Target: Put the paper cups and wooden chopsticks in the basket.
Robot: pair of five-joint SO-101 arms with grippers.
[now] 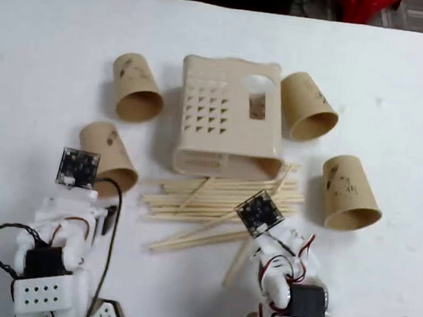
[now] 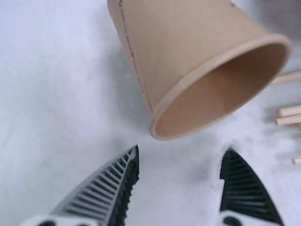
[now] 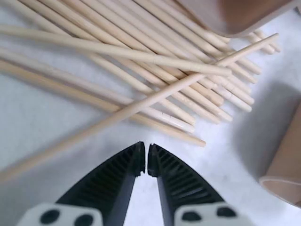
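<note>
A beige perforated basket (image 1: 224, 114) lies tipped over at the table's middle, its rim (image 3: 235, 16) over the far end of the chopsticks. Several wooden chopsticks (image 1: 222, 202) (image 3: 141, 70) lie in a loose pile in front of it. Paper cups lie on their sides around it: one back left (image 1: 135, 89), one front left (image 1: 108, 158), one back right (image 1: 309, 105), one front right (image 1: 349, 193). My left gripper (image 2: 181, 160) is open, just short of the mouth of the front left cup (image 2: 197, 70). My right gripper (image 3: 145, 155) is shut and empty, close to the near chopsticks.
The white table (image 1: 46, 71) has free room at both sides and behind the basket. The two arms' bases (image 1: 45, 277) (image 1: 293, 313) stand at the front edge. The front right cup's rim (image 3: 287, 174) lies beside my right gripper.
</note>
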